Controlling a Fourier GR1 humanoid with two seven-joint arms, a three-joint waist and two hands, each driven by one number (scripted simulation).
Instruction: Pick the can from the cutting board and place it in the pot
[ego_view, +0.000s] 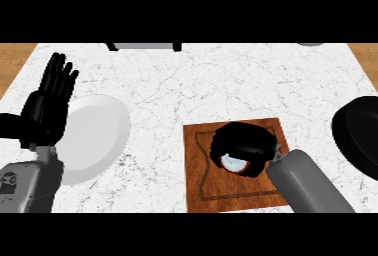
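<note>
Low centre of frame, the right hand (242, 145) is clenched around the small white-topped metal can (235, 162) on the brown wooden cutting board (210, 192); likely stiff, light, slick, best held round its sides

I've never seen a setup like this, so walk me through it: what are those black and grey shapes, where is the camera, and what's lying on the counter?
This is one view from the robot's head, looking steeply down at a marble counter. The grey tubes are forearms, each ending in a black robot hand. The left robot hand rests open at the left, fingers up, beside a white plate. The right robot hand is curled over the can on the wooden cutting board. The dark round shape at the right edge is the pot.
</note>
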